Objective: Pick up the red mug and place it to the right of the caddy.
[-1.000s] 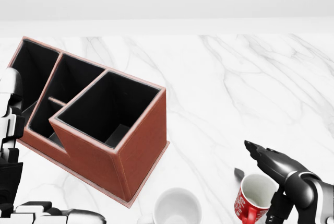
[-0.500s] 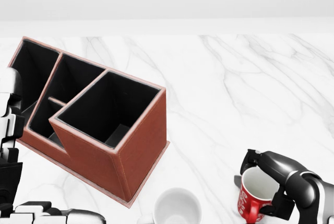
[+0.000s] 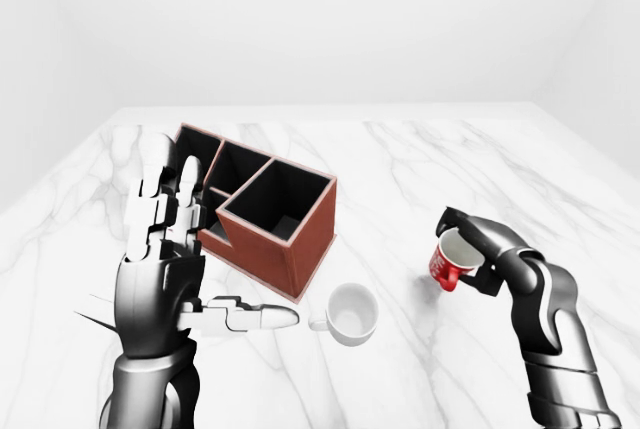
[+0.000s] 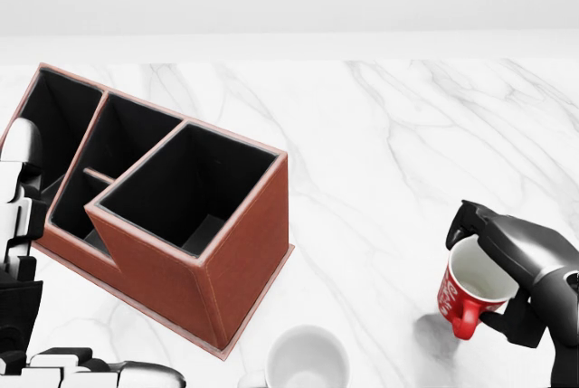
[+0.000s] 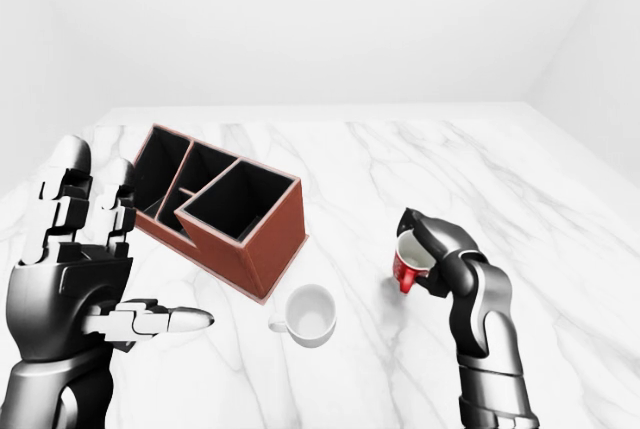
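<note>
The red mug [image 4: 463, 296], white inside, is tilted and held a little above the marble, its shadow just below and to its left. My right hand [image 4: 488, 272] is shut on it, fingers [image 4: 472, 222] hooked over the rim and thumb under the handle side. In the head view it lies at the lower right, well right of the brown caddy [image 4: 246, 260]. My left hand [image 3: 165, 239] is raised open at the caddy's left, fingers spread upward and touching nothing.
A white mug [image 4: 308, 359] stands upright on the marble table [image 4: 389, 135] just below the caddy's near corner, between the caddy and the red mug. The caddy has several dark, empty compartments. The table's far edge runs along the top of the head view.
My right hand closed round the red mug, then lifted it up and to the right in the head view. The left hand, caddy and white mug stayed put.
</note>
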{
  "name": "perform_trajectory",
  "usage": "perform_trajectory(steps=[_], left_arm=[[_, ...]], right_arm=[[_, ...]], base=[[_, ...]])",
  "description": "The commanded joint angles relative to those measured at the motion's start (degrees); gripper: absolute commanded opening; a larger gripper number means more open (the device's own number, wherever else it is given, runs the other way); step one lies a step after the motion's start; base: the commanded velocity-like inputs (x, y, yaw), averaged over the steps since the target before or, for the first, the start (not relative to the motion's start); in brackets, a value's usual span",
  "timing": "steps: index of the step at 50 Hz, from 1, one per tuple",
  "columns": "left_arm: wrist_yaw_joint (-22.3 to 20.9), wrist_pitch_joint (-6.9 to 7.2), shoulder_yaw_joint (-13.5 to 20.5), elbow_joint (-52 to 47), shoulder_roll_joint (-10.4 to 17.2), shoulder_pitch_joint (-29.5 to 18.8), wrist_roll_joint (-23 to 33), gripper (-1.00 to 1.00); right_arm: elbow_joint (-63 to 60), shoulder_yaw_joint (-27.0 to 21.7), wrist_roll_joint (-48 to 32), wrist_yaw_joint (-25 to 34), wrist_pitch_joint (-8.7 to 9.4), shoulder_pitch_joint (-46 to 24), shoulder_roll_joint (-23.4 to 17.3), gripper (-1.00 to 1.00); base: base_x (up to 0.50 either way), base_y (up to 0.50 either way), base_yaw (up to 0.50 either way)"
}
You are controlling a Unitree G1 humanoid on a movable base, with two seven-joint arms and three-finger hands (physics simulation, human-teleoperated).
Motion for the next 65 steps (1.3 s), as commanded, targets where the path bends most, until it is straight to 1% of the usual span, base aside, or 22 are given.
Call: perform_trajectory(steps=[1,7,11,24,27,40,49,54,58,65], left_arm=[[0.2,0.0,-0.3,-0.6,0.0,0.2,0.2,1.0],[0.0,0.0,0.2,0.0,0.1,0.0,-0.2,1.0],[-0.3,0.0,0.6,-0.1,-0.1,0.1,-0.5,1.0],[-0.1,0.0,-0.1,0.0,-0.1,0.2,0.0,1.0],[-0.1,0.0,0.2,-0.3,0.0,0.1,-0.2,1.0],[-0.5,0.0,1.1,-0.5,-0.1,-0.1,-0.7,1.0],[-0.6,0.0,1.3,-0.5,-0.3,-0.1,-0.8,1.0],[-0.5,0.0,0.5,-0.4,-0.1,0.0,-0.3,1.0],[-0.6,0.0,1.0,0.1,-0.2,0.0,-0.8,1.0],[-0.4,0.0,0.6,-0.4,-0.1,-0.1,-0.5,1.0]], right_arm=[[-10.7,-3.6,-4.3,0.0,-0.02,-3.5,-2.1,-1.0],[-13.1,-2.1,-6.6,0.0,-0.02,-9.3,-2.5,-1.0],[-13.5,-1.1,-7.4,0.0,-0.02,-12.0,-2.4,-1.0],[-15.8,1.8,-9.2,0.0,-0.02,-15.0,0.0,-1.0],[-15.4,2.6,-9.5,0.0,-0.02,-15.8,0.8,-1.0],[-15.0,6.2,-12.1,0.0,-0.02,-16.9,4.7,-1.0],[-13.1,7.8,-12.1,0.0,-0.02,-16.4,6.8,-1.0],[-10.5,8.4,-11.7,0.0,-0.02,-16.6,7.5,-1.0],[-7.9,9.0,-10.7,0.0,-0.02,-16.5,8.4,-1.0],[-4.6,11.0,-9.7,0.0,-0.02,-16.6,10.1,-1.0]], base=[[0.0,0.0,0.0],[0.0,0.0,0.0],[0.0,0.0,0.0],[0.0,0.0,0.0],[0.0,0.0,0.0],[0.0,0.0,0.0],[0.0,0.0,0.0],[0.0,0.0,0.0],[0.0,0.0,0.0],[0.0,0.0,0.0]])
